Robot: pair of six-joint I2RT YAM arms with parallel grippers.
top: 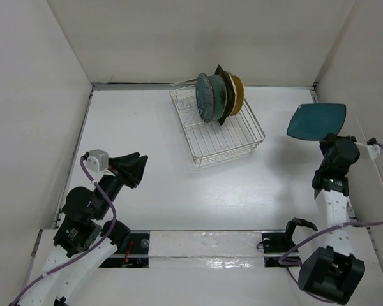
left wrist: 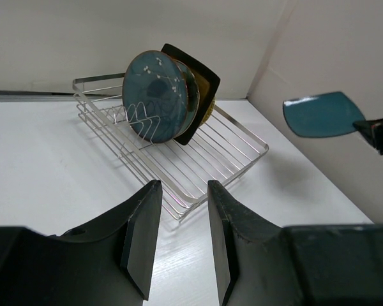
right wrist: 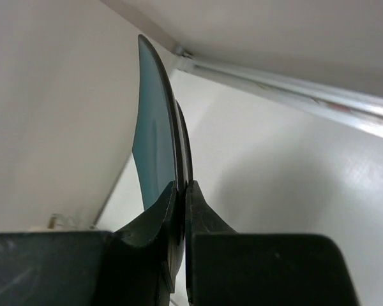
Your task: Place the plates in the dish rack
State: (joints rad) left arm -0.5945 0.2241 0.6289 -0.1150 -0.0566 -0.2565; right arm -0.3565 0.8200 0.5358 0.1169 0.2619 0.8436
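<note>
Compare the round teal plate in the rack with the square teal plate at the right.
The round teal plate stands on edge in the dish rack; the square teal plate is outside it, in the air. The round one stands beside other plates; the square one is pinched alone by the right claw. Both are dark teal.

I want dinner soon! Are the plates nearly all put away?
Nearly. Several plates stand in the dish rack, a round teal plate in front. The right gripper holds the square teal plate in the air; it is not yet slotted in.
</note>
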